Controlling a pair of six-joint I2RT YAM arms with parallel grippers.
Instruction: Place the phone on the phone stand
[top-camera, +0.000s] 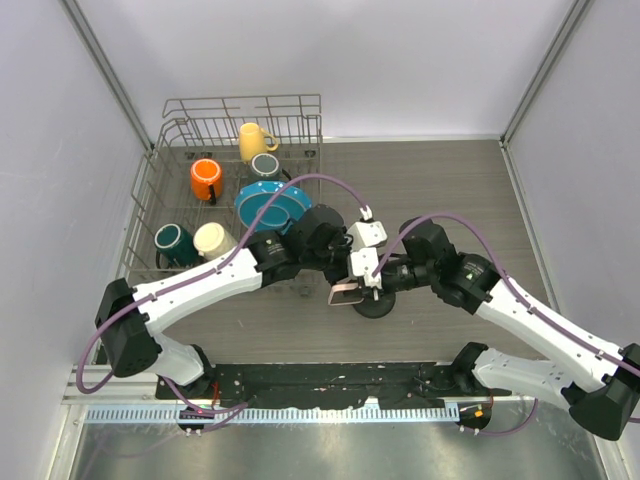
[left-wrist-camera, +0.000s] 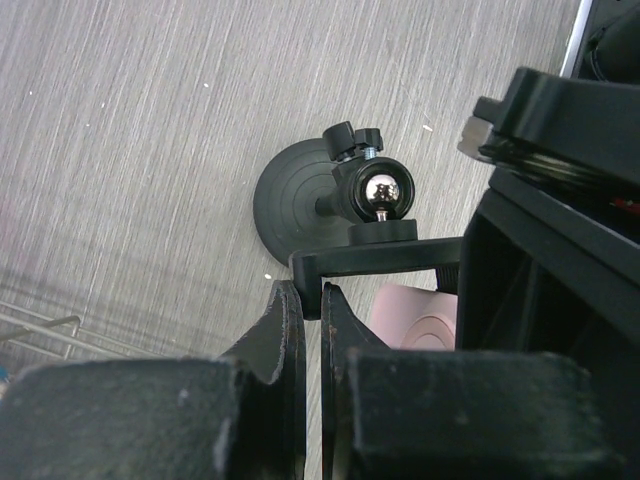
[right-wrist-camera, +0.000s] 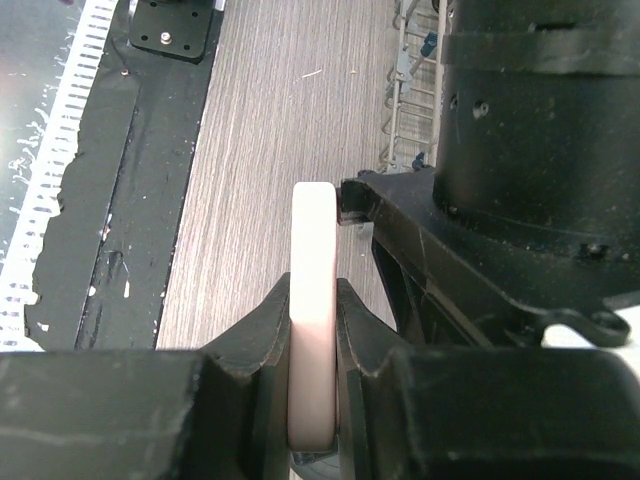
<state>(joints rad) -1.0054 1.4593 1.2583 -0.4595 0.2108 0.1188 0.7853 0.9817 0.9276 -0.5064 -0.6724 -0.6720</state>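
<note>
Looking down from the top camera, I see the grey wood-grain surface with the wire dish rack in its far left corner. The rack holds a blue plate and five mugs (yellow, orange, grey, teal and cream). Both arms reach in and meet near the middle of the surface.

The phone is off the surface, pinched by its flat faces in the right hand with its pale pink edge facing that wrist camera. It sits just beside the black bracket of the cradle, and I cannot tell whether the two touch.

The phone stand is held up by its bracket in the left hand, with its round disc base off the surface. Its short post and ball joint carry the cradle bracket.

The left hand has its fingers drawn together, tips right at the end of that bracket. They pinch it.
</note>
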